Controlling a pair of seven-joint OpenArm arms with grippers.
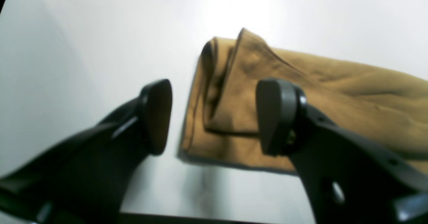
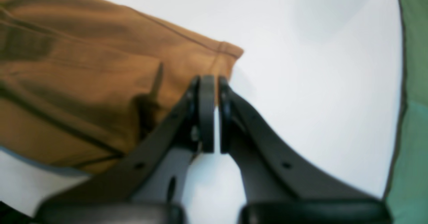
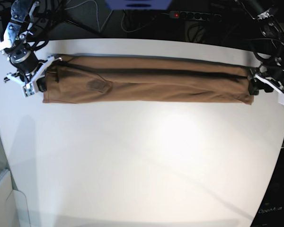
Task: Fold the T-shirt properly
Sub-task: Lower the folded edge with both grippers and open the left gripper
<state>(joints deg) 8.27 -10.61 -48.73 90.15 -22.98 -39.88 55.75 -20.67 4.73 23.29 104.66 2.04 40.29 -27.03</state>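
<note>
The T-shirt [image 3: 146, 79] lies as a long narrow band, its long axis crosswise on the table [image 3: 142, 165]; the left gripper [image 1: 214, 117] gapes wide at one end; the right gripper [image 2: 216, 113] is pinched nearly closed at the other end, grasp uncertain.

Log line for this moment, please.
T-shirt: long folded strip on table | left gripper: open at end | right gripper: shut

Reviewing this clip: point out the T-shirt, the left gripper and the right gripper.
T-shirt [image 3: 146, 85]: base view, middle of the folded strip.
left gripper [image 1: 214, 117]: left wrist view, midway between its spread fingertips.
right gripper [image 2: 216, 113]: right wrist view, midway between its closed fingertips, at the shirt's end.
</note>
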